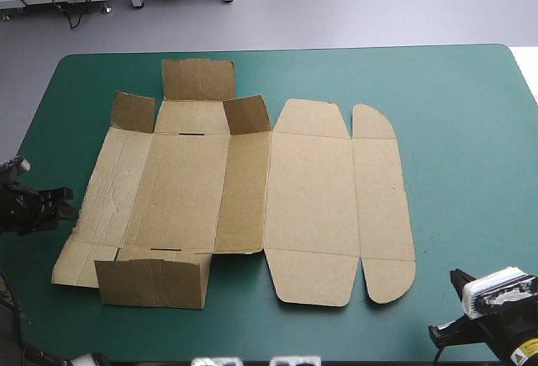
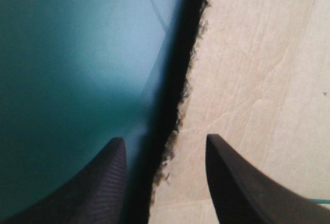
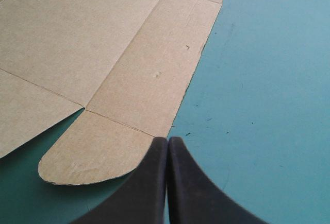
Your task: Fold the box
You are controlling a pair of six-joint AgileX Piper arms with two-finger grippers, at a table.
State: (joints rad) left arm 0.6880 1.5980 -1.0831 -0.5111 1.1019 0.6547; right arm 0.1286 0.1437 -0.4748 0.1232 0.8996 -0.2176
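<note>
While 1 box [image 1: 235, 189] lies mostly flat, left claw [image 2: 165, 137] gapes empty; right claw [image 3: 167, 139] pinched closed, empty.

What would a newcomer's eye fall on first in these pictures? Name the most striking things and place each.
The brown box lies as a cut sheet across the middle of the teal-green table, mostly flat, with a few flaps raised on its left part. The left gripper, open, has the box's left edge between its fingers; the right gripper, shut, sits off the sheet's near right corner.
</note>
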